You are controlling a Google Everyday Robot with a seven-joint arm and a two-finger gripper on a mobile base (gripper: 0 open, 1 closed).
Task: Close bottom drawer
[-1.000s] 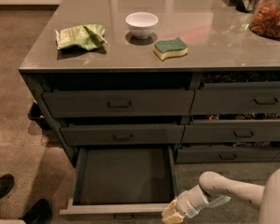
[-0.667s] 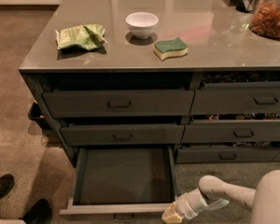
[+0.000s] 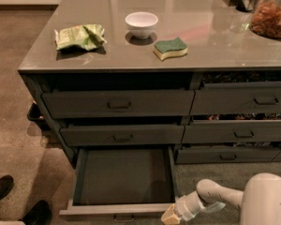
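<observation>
The bottom drawer point(image 3: 124, 176) of the left column is pulled far out, showing its flat dark-grey tray. Its low front panel point(image 3: 117, 211) runs along the bottom edge of the view, with the small handle point(image 3: 123, 217) just fully in view. My gripper point(image 3: 171, 215) is at the bottom, right by the right end of that front panel, at the end of the white arm point(image 3: 210, 196). It holds nothing that I can see.
Two drawers above it point(image 3: 118, 103) point(image 3: 122, 135) stand slightly out. More drawers are on the right point(image 3: 234, 134). On the counter point(image 3: 201, 46) lie a green bag point(image 3: 79, 35), a white bowl point(image 3: 141, 23), a sponge point(image 3: 170, 48) and a jar point(image 3: 271, 17). Someone's shoes point(image 3: 2, 189) are at the bottom left.
The arm and gripper have shifted slightly; the drawer stands as far out as before.
</observation>
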